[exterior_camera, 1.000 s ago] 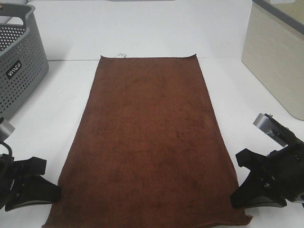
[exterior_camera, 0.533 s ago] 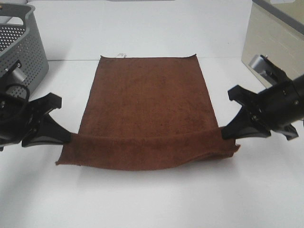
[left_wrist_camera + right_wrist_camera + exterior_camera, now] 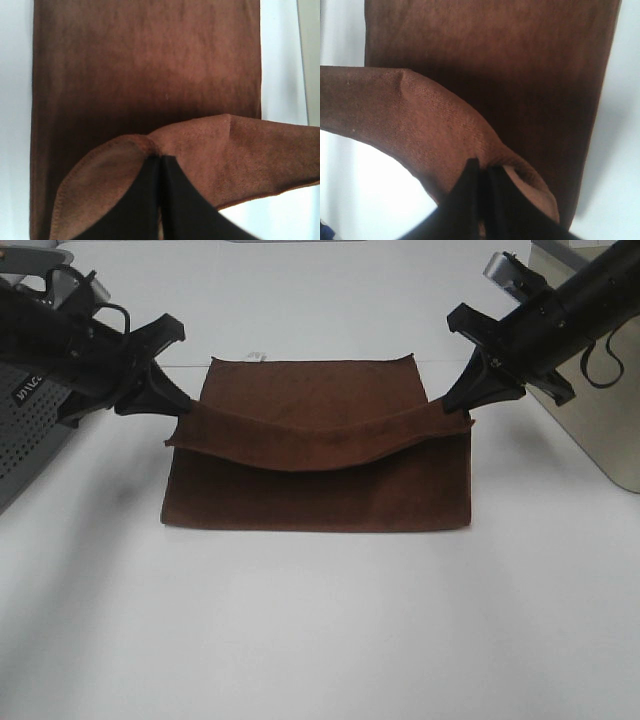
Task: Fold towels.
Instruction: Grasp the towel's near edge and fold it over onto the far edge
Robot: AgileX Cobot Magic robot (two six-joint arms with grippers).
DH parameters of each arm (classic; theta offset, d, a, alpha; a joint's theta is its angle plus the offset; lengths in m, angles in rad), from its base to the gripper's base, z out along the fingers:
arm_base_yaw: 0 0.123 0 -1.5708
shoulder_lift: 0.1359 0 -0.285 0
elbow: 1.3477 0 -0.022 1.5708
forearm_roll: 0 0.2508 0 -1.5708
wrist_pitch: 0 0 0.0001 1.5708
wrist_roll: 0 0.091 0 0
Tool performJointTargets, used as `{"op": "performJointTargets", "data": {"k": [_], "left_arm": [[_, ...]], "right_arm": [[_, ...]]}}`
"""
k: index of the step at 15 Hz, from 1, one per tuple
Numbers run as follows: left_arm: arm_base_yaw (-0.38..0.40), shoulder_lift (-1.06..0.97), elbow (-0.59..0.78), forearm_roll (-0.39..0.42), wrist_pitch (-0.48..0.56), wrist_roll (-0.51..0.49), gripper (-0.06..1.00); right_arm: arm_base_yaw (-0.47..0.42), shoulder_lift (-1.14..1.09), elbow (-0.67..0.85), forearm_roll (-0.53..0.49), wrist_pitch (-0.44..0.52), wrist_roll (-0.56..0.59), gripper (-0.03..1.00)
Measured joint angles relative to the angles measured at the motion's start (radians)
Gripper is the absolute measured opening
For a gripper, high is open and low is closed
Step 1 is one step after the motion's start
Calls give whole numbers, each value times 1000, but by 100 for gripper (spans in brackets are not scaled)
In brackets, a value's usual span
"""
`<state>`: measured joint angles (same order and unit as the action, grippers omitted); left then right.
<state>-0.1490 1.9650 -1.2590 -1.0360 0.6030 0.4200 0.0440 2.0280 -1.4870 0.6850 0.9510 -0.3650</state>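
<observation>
The dark brown towel (image 3: pixel 316 485) lies on the white table, folded over on itself, its near edge lifted and sagging in the middle. A small white tag (image 3: pixel 255 356) shows at its far edge. My left gripper (image 3: pixel 178 410) is shut on the lifted left corner of the towel (image 3: pixel 125 160), held above the table. My right gripper (image 3: pixel 448 405) is shut on the lifted right corner of the towel (image 3: pixel 470 145). Both wrist views show the lower layer of the towel flat beneath the held edge.
A grey perforated basket (image 3: pixel 30 400) stands at the far left behind my left arm. A beige bin (image 3: pixel 600 390) stands at the far right behind my right arm. White table (image 3: pixel 320 630) stretches in front of the towel.
Both grippers have carried the towel's near edge up and toward the far edge, so the fold line has moved back and the towel now lies doubled.
</observation>
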Motion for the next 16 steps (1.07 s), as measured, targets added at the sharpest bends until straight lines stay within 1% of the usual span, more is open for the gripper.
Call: {"op": "performJointTargets", "data": {"k": [1,3,5,8,10,12,14,16], "left_arm": [[0,51,-95,30,5,-27,0],[0,136,-225,81,3,-83,0],[0,213,-360,123,-17,-105,0],[0,316,-515,137,-88,-109,0],[0,385,-598,138,-144,-109,0],[0,439,-655,141,-212,-109,0],[0,490,-705,141,-276,-81,0],[0,539,-752,138,-309,-54,0]], "right_arm": [[0,49,-87,-30,19,30,0],[0,150,-265,-82,48,77,0],[0,243,-431,-99,59,106,0],[0,380,-658,-103,65,111,0],[0,467,-791,-104,50,111,0],[0,536,-872,-103,-1,111,0],[0,571,-885,-103,-71,107,0],[0,597,-886,-93,-121,81,0]]}}
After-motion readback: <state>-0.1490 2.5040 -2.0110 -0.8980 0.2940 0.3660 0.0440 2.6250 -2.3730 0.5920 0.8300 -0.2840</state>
